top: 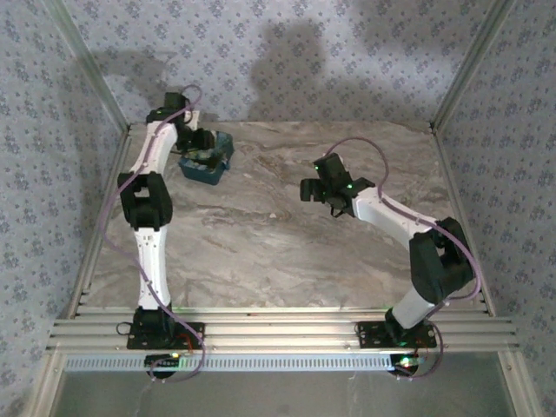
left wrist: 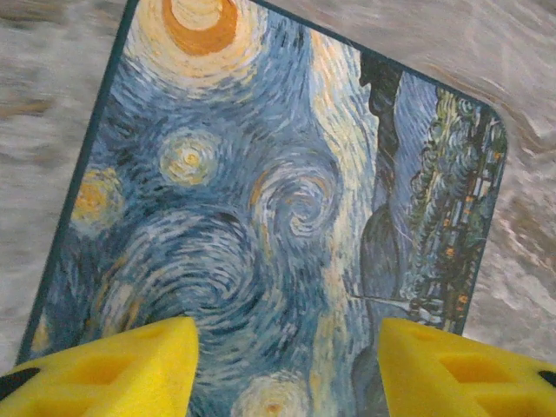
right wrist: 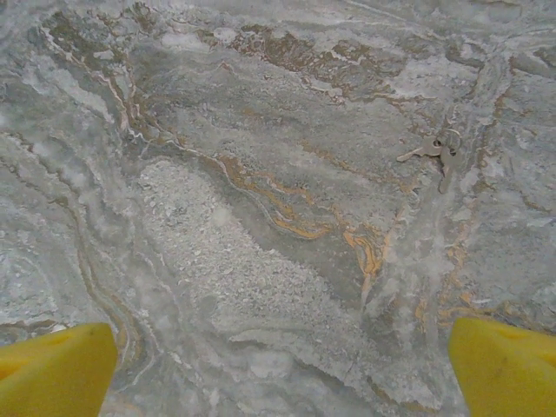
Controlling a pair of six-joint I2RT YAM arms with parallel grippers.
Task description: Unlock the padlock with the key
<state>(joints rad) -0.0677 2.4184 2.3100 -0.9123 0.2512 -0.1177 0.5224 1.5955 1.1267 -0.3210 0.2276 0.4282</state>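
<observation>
1. Box (top: pixel 207 159): blocky blue body, swirly yellow-and-white starry-night print on its broad face. Lies face-up at the far left of the marble tabletop (top: pixel 261 234).
2. Key (right wrist: pixel 423 151): small, slender, dull metal, on a ring with a second one. Flat on the marble.

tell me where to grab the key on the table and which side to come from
Grip the key at its wider head end by the ring, coming straight down from above. It lies flat and thin on the table, so a sideways approach would probably find no edge. The open right gripper looks suited, its fingers closing across the head.
</observation>
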